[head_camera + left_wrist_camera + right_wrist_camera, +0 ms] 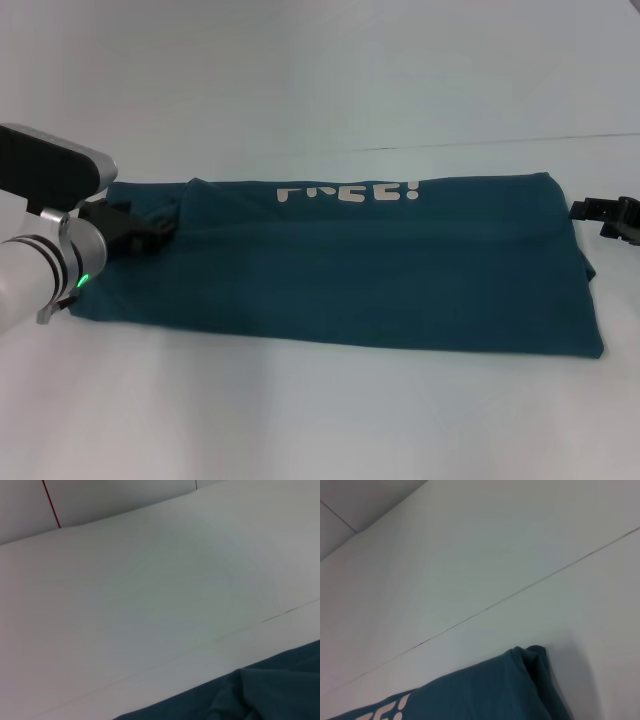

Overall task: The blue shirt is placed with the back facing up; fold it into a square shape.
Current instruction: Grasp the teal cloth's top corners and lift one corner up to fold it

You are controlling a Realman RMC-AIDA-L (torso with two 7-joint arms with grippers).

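Shirt [400,270], blue and folded into a long band, lay on our white table [320,420], white lettering along its far edge. Our left gripper [140,228] rested on its left end, our right gripper [610,215] just beyond its right end; we could not tell either's opening.

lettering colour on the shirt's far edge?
White, on the dark teal-blue knit shirt; lettering shows best in the head view.

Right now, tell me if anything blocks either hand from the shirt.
Nothing visible does. The left hand is already at the shirt, over its left end. The right hand sits just off the right edge, with only bare table between.
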